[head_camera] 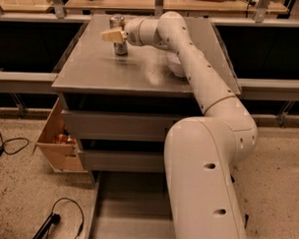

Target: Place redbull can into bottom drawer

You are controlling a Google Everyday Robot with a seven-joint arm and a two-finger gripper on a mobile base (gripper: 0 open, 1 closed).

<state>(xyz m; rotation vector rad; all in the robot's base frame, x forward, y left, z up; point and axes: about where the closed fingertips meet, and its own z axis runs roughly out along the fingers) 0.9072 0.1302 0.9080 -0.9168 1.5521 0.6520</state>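
The redbull can (120, 47) stands upright at the back left of the grey cabinet top (107, 71). My gripper (112, 35) reaches in from the right and sits at the can's mid-height, overlapping its front. The can's top and base show above and below it. The bottom drawer (121, 214) is pulled open at floor level, and its plain grey floor shows. My arm's white base covers the drawer's right part.
A white bowl (174, 69) on the cabinet top is mostly hidden behind my forearm. A tan wooden box (55, 143) hangs open at the cabinet's left side. Black cables (62, 212) lie on the speckled floor at the left. Two closed grey drawers (115, 125) sit above the open one.
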